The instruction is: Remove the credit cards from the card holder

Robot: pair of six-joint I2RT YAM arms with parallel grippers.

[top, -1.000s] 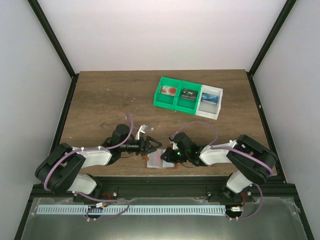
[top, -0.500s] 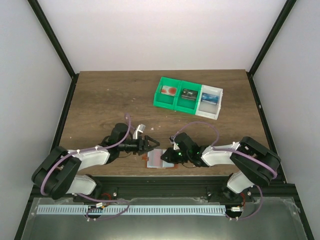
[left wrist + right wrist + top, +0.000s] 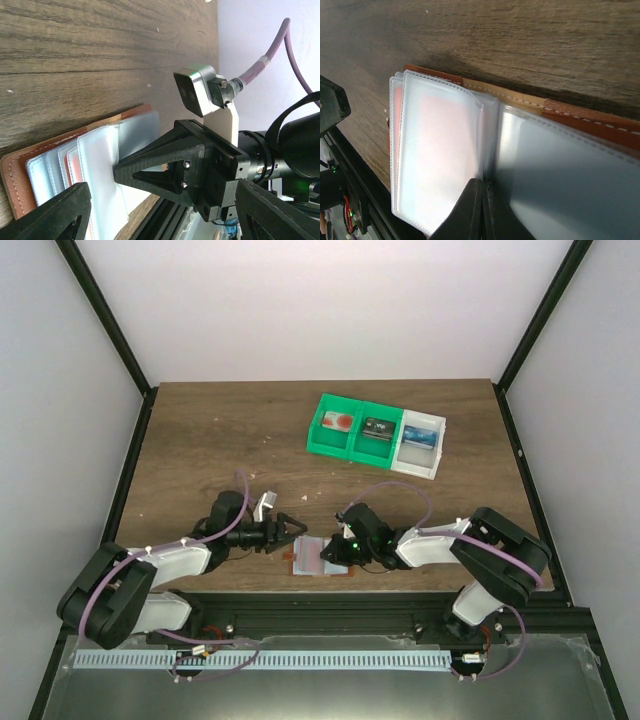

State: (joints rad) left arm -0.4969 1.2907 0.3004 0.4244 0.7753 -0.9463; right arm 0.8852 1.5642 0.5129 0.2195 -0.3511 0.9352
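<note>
Fingers first: the right fingers are closed tight, tips set in the crease between the clear sleeves, with nothing evidently pinched. The left fingers are spread wide and empty, just at 10 to 11 o'clock of the holder.

Worktop: the bins stand at 1 o'clock, well apart. The card holder lies open at 6 o'clock, by the near edge. A reddish card sits inside the top sleeve.

Recommendation: pin the stack with the closed tips. The left fingers should find the sleeve mouth and nip the card edge only, never the plastic.
</note>
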